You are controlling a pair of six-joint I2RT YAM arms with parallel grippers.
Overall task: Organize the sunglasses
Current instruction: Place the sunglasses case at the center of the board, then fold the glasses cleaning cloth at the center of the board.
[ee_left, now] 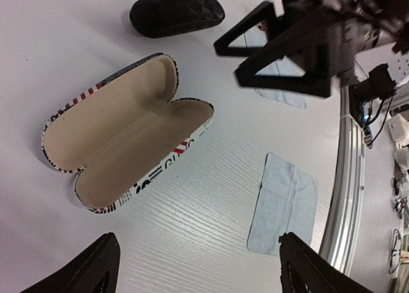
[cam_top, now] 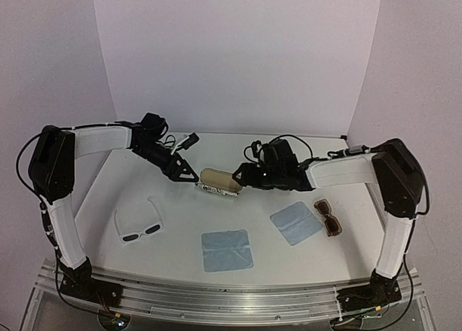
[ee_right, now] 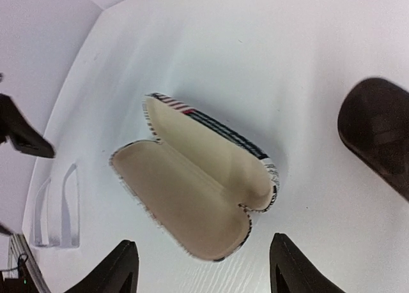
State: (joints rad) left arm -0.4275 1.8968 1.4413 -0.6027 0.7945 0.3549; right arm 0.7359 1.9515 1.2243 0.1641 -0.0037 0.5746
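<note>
The white-framed sunglasses [cam_top: 138, 226] lie on the table at the front left and show faintly at the left of the right wrist view [ee_right: 56, 207]. The brown sunglasses [cam_top: 330, 217] lie at the right, beside the right arm. A stripe-patterned case [cam_top: 219, 182] lies open mid-table, its beige lining up and nothing inside [ee_left: 128, 140] [ee_right: 198, 191]. My left gripper [cam_top: 184, 174] [ee_left: 197, 258] hovers just left of it, open and holding nothing. Facing it from the case's right end, my right gripper [cam_top: 242, 178] [ee_right: 203, 258] is open too, jaws apart from the case.
A shut black case [ee_left: 177, 13] [ee_right: 377, 136] lies beyond the striped one, near the right arm. Two light-blue cloths [cam_top: 226, 249] [cam_top: 296, 222] lie flat toward the front. A metal rail [cam_top: 216, 295] runs along the near edge.
</note>
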